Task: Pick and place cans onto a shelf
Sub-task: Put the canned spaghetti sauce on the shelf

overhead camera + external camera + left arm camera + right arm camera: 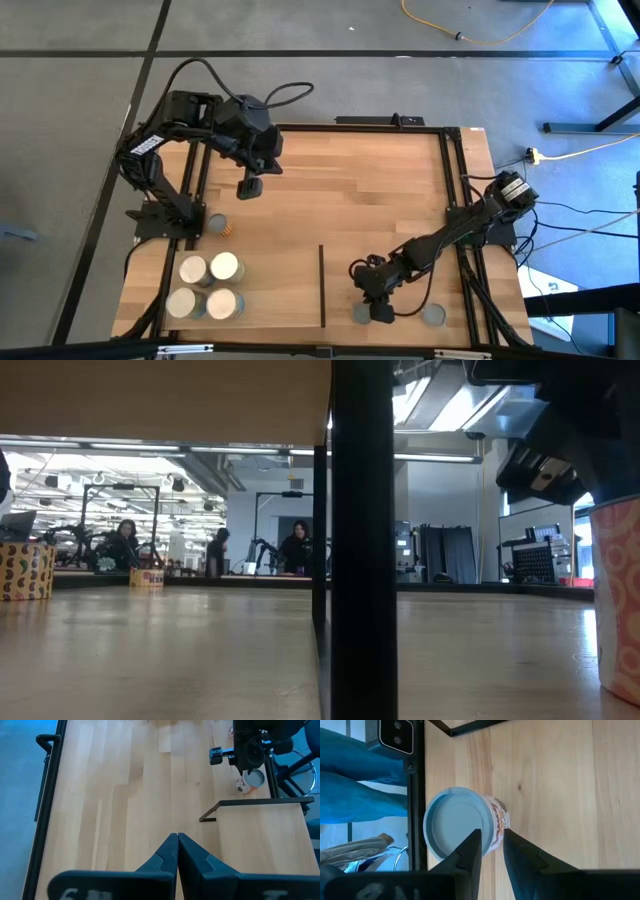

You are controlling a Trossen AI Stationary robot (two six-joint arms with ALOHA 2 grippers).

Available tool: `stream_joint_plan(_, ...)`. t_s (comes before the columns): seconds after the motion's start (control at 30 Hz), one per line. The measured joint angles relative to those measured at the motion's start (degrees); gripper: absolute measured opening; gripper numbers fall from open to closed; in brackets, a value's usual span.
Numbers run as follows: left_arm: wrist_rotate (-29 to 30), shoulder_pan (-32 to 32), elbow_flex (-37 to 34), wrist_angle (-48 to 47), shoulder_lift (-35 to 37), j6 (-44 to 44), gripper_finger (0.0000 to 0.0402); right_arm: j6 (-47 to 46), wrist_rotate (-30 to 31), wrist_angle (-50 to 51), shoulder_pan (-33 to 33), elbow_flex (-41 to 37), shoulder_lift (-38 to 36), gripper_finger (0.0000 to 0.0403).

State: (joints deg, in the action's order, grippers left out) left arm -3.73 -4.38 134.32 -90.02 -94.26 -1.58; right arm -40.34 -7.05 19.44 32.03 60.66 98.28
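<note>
Planked pale wood covers the desk (350, 190), ringed by a black metal frame (455, 180), with grey floor around it. At the lower left of the high view four cream-topped cans (208, 285) stand packed together on the shelf (270, 300), whose thin black strip (322, 285) runs up from the bottom edge. Another can (215, 226) sits just above them by the left arm's base. The left hand (250, 187) hangs over the upper left of the desk, fingers pressed together and empty. The right hand (378, 312) is low at the bottom centre-right, fingers parted around the rim of a grey-topped can (462, 822); whether they touch it I cannot tell. One more grey-topped can (433, 316) stands near, to its right.
</note>
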Motion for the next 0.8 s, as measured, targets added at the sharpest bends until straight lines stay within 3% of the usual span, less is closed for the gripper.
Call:
stream_joint_plan(0.23,0.0,0.0,0.0,0.0,-0.02,0.02,0.0,0.07,2.91,0.03,0.13,0.0,0.0,0.0082)
stream_joint_plan(0.8,0.0,0.0,0.0,0.0,-0.02,0.04,0.0,-0.8,1.4,0.06,0.15,0.0,0.0,0.0082)
